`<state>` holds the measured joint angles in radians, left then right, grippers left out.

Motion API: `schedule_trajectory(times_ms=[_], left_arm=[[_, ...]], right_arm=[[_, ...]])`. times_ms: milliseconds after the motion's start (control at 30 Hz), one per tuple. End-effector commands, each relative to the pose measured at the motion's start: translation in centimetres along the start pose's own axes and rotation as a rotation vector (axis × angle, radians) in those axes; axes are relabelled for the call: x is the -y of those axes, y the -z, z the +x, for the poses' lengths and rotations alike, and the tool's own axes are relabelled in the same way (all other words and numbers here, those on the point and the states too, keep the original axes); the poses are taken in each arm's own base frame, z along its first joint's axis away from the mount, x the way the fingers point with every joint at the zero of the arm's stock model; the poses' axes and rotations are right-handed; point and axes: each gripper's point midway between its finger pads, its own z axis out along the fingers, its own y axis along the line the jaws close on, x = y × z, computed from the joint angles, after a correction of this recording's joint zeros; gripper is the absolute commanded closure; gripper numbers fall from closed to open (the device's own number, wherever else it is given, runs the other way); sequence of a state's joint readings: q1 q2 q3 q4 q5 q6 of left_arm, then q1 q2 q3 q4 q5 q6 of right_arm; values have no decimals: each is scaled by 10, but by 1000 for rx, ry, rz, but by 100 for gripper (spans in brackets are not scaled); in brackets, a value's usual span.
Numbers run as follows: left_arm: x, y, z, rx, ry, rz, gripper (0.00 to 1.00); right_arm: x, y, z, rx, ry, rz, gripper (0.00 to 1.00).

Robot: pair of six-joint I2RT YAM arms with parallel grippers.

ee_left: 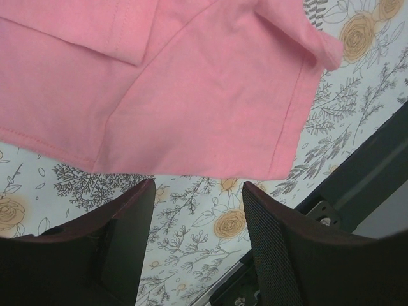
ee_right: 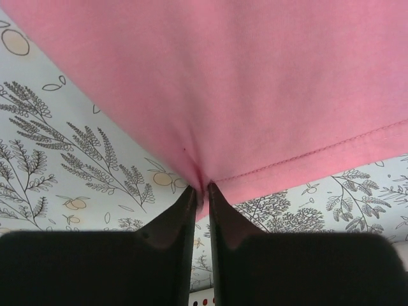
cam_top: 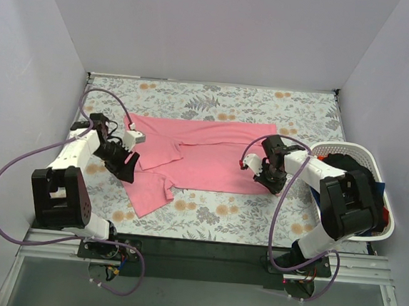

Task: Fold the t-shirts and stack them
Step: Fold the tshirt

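A salmon-pink t-shirt [cam_top: 204,156] lies spread on the floral tablecloth, with a sleeve hanging toward the near left. My left gripper [cam_top: 126,166] is open and empty just beside the shirt's left sleeve; in the left wrist view the pink cloth [ee_left: 185,89] lies past the fingertips [ee_left: 143,197] and does not touch them. My right gripper [cam_top: 262,176] is shut on the shirt's right hem; in the right wrist view the cloth [ee_right: 255,83] is pinched between the fingertips [ee_right: 188,201]. More shirts, dark ones, lie in the basket.
A white plastic laundry basket [cam_top: 362,156] stands at the right edge of the table, close behind my right arm. The grey-and-orange floral tablecloth [cam_top: 206,217] covers the table. White walls close in the left, far and right sides.
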<state>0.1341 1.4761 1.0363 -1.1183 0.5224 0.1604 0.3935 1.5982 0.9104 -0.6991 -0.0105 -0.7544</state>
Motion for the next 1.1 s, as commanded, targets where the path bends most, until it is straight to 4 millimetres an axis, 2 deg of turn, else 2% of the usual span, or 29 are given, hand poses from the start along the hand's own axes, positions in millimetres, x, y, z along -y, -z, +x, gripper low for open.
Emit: schedule_trajectory(times_ms=[0,67,133,167,467,633,733,767,867,900,933,1000,1067], left_arm=[[-2,2,0,9,-106,-46,45],[-1,-5,6,-9,-144,-57,47],[-1,-10,11,-24,-188,-62,48],[0,-15,19,-41,-196,-64,49],[-5,-45,18,-73,-378,-169,51],[-13,-59,42,-159,-424,-216,54],[-18,-64,59,-216,-444,-230,62],[-18,-64,61,-225,-457,-229,71],[-9,-64,73,-252,-460,-188,84],[-7,-62,72,-247,-460,-182,92],[-4,-60,71,-244,-457,-174,95],[3,-51,64,-226,-438,-157,100],[10,-41,54,-209,-424,-142,100]], right_arm=[[-6,-9,5,-9,12,-11,83],[-4,-7,4,-5,11,-4,88],[-4,-7,4,-8,11,-3,99],[-4,-7,4,-9,11,-4,99],[-3,-7,3,-11,6,-5,99],[-3,-7,4,-13,9,-5,99],[-2,-7,3,-12,17,-4,99],[-2,-8,3,-12,17,-4,99],[-2,-7,3,-12,17,-4,99],[-2,-7,4,-14,17,-1,99],[1,-5,7,-30,19,14,99],[1,-1,7,-25,23,26,99],[-1,5,9,-17,26,33,99]])
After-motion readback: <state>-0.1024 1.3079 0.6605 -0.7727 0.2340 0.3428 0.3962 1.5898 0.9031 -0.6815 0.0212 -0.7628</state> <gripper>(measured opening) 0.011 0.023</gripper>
